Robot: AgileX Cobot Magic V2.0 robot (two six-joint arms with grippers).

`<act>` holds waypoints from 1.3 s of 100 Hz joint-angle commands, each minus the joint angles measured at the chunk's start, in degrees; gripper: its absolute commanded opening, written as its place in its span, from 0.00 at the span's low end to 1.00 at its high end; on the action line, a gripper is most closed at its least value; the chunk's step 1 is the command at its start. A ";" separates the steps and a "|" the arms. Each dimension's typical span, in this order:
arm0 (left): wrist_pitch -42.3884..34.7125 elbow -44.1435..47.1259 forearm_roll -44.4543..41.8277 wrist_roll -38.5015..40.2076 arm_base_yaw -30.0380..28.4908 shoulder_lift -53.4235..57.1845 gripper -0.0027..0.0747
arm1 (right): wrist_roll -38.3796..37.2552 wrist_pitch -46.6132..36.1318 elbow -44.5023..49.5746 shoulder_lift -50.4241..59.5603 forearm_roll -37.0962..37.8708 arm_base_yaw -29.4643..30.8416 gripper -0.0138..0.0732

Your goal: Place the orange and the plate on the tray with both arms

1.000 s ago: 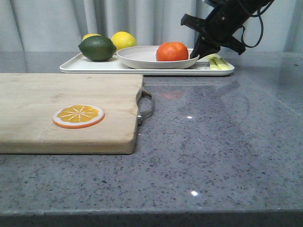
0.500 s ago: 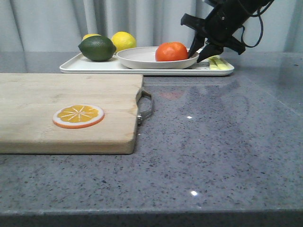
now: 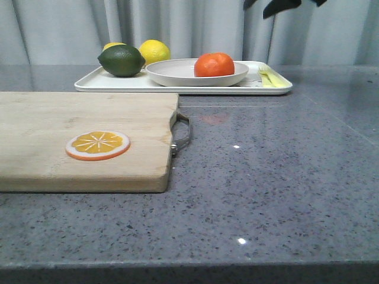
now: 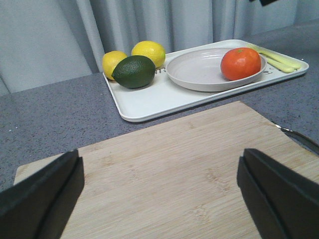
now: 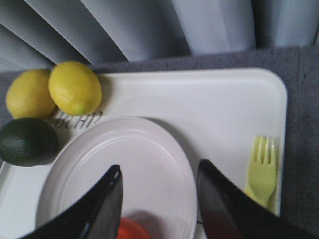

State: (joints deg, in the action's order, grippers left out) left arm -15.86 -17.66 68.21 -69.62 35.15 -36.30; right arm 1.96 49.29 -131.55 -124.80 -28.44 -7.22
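Note:
The orange (image 3: 215,64) sits in the off-white plate (image 3: 177,72), which rests on the white tray (image 3: 118,84) at the back of the table. All three also show in the left wrist view: the orange (image 4: 240,63), the plate (image 4: 197,74), the tray (image 4: 149,99). My right gripper (image 5: 159,172) is open and empty, high above the plate (image 5: 144,164); only its tip shows at the top edge of the front view (image 3: 278,6). A sliver of the orange (image 5: 130,230) shows between its fingers. My left gripper (image 4: 159,179) is open and empty over the cutting board.
A wooden cutting board (image 3: 71,127) with an orange slice disc (image 3: 98,145) fills the left front. On the tray lie two lemons (image 3: 154,50), a dark green lime (image 3: 121,60) and a yellow-green fork (image 3: 267,76). Grey curtains hang behind the table.
My right gripper has let go at the plate's right rim and risen almost out of the front view. The plate and the orange stay on the tray.

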 commanded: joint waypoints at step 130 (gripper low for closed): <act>-4.84 -2.05 -0.57 -0.02 0.02 11.44 0.70 | 13.77 -30.82 88.53 88.33 8.36 0.76 0.58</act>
State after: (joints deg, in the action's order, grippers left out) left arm -18.75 -17.66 68.39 -69.62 35.15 -26.01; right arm 15.19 26.76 -48.21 -41.54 -19.78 -6.77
